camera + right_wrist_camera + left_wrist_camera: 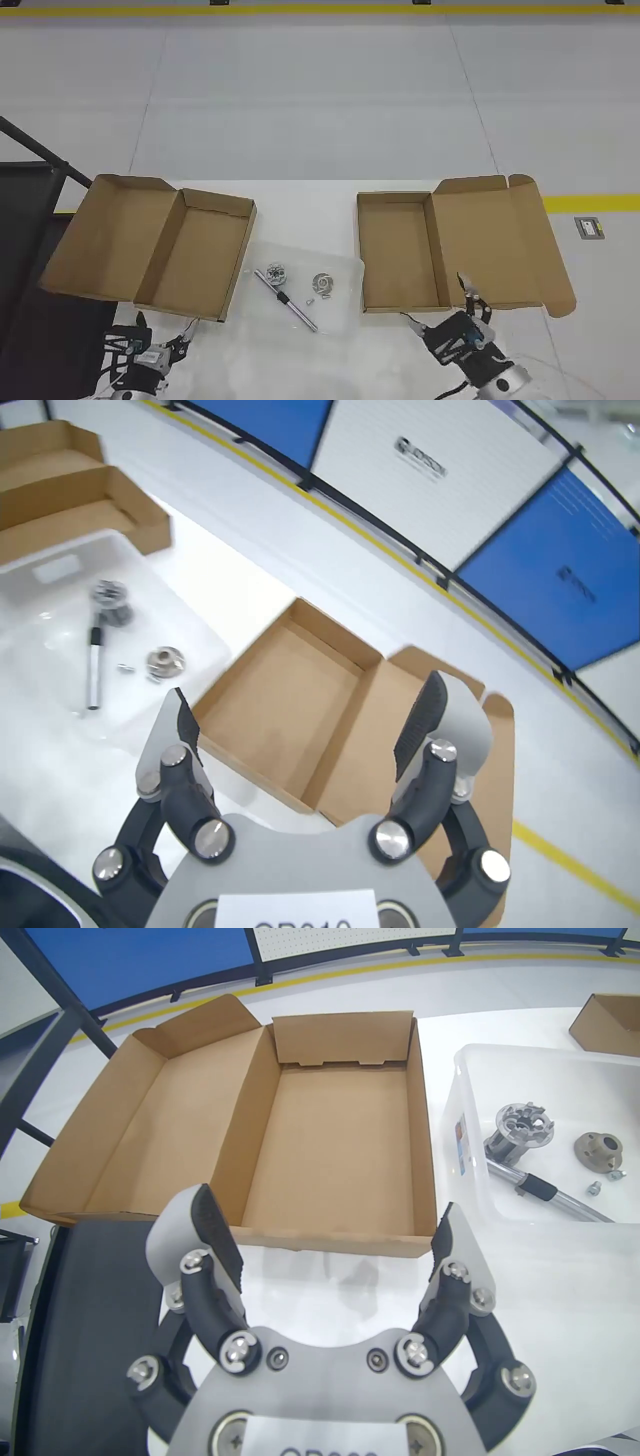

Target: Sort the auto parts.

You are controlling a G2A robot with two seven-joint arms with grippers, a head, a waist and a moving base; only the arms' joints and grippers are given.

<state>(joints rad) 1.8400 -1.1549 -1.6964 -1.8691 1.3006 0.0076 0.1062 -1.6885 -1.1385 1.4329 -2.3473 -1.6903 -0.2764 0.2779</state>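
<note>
1. Two grippers, left gripper (330, 1223) and right gripper (305, 705), are held spread and empty at the table's (300, 205) front edge.
2. The chrome rod (580, 1206), hub (522, 1125) and flange (597, 1148) are kept in the clear bin (525, 1049) mid-table.
3. Rigid, slick, weighty metal is expected; the rod's black sleeve (540, 1188) is favoured.

A white table (305, 212) stands on a pale floor (300, 90) crossed by yellow lines (320, 10). A black metal frame (40, 160) stands at the table's left end. Blue and white panels (575, 590) line what seems to be a wall.
</note>
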